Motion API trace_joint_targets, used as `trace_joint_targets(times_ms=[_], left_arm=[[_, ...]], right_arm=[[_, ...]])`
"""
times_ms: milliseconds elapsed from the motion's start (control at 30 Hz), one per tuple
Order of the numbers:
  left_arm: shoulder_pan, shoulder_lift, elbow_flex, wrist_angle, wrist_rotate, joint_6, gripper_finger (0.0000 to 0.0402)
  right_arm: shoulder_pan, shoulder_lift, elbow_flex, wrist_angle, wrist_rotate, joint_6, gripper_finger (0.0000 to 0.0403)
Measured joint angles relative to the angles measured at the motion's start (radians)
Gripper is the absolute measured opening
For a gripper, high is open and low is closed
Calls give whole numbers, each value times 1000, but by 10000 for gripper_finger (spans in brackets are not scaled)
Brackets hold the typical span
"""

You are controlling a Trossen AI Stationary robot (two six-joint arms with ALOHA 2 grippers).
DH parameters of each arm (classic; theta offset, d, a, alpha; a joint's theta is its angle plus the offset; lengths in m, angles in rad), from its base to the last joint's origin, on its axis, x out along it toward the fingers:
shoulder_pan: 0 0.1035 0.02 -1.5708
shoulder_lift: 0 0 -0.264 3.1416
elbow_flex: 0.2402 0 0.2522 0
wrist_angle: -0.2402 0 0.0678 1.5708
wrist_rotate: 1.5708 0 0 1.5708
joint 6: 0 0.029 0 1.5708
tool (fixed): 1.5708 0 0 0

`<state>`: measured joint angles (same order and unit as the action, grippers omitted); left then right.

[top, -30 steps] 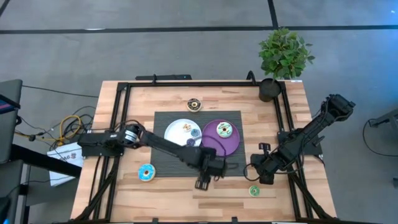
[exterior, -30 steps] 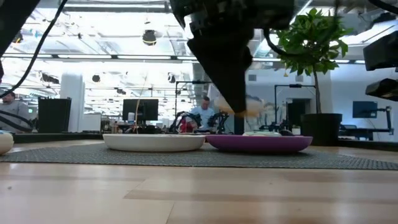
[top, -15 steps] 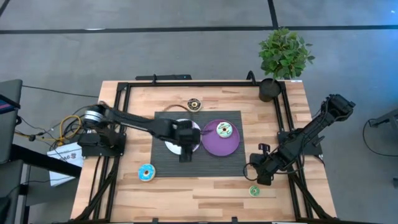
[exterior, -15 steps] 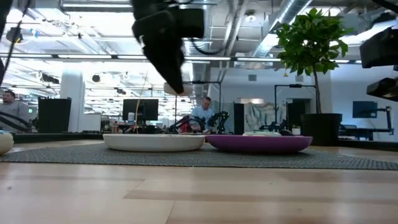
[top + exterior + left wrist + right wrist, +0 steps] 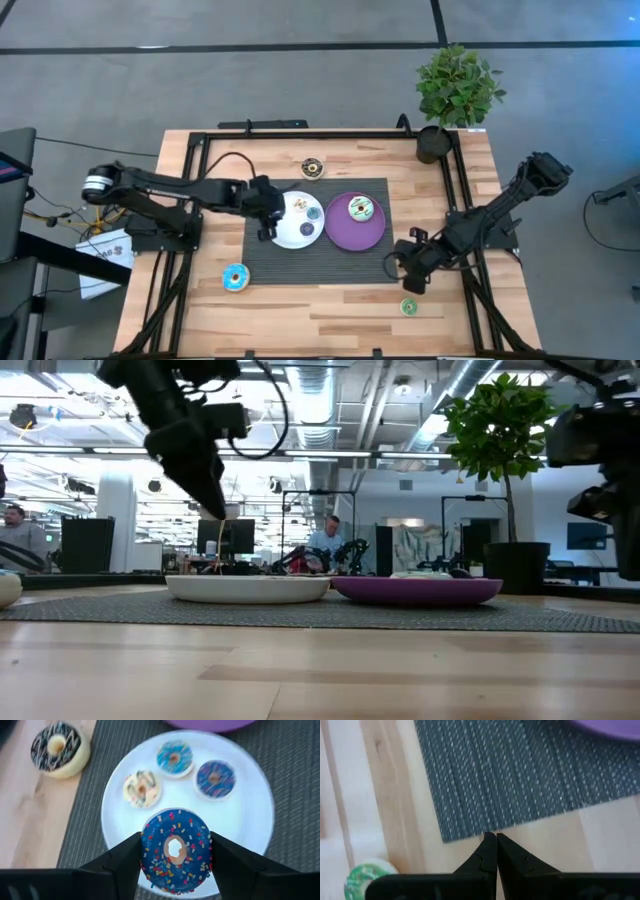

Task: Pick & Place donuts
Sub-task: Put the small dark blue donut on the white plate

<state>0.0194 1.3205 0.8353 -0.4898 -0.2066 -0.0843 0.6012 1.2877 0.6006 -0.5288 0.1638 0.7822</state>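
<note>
High view: the left arm reached from 9 o'clock across the tabletop [image 5: 330, 310], its left gripper [image 5: 266, 203] over the 9 o'clock rim of the white plate [image 5: 285, 237]. Small donuts lay on that plate, too small here to count surely. A green-and-white donut [image 5: 360, 209] sat on the purple plate [image 5: 340, 232], which touched the white plate at 3 o'clock. Off the grey mat [image 5: 310, 268] lay a chocolate donut [image 5: 312, 168] at 12 o'clock, a light-blue donut [image 5: 236, 277] at 7 o'clock and a green donut [image 5: 409, 307] at 5 o'clock. The right arm folded in from 3 o'clock, its right gripper [image 5: 404, 272] at the mat's 4 o'clock corner, near the green donut. A potted plant [image 5: 456, 90] stood at 1 o'clock.

Low view: only here was height plain. The left gripper [image 5: 213, 500] hung well above the white plate [image 5: 247, 588], slanting down. A person [image 5: 326, 540] sat in the room behind.

Left wrist view: only here did the load show. The gripper pinched a dark-blue sprinkled donut [image 5: 176, 851] by its sides, over the white plate [image 5: 250, 820]. On the plate lay three donuts: cream [image 5: 142, 789], light-blue striped [image 5: 174, 758] and purple-blue [image 5: 215, 778]. The chocolate one [image 5: 57, 749] lay on bare wood.

Right wrist view: the right gripper [image 5: 491, 851] was pressed together, empty, its tips at the mat's edge [image 5: 520, 780], with the green donut [image 5: 369, 876] beside on the wood.
</note>
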Motion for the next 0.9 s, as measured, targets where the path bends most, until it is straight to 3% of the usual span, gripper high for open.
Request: trace_joint_targets(times_ms=[300,567,900], left_arm=[[71,-26,-110,99,19,62,205],[99,-25,-174,304,43,73,205],[115,-25,-251,329,37,75,205]], right_arm=[[-89,0,0,1,0,-4,1],[-156,0,0,4,0,-28,1],[-207,0,0,29,1,-59,1]])
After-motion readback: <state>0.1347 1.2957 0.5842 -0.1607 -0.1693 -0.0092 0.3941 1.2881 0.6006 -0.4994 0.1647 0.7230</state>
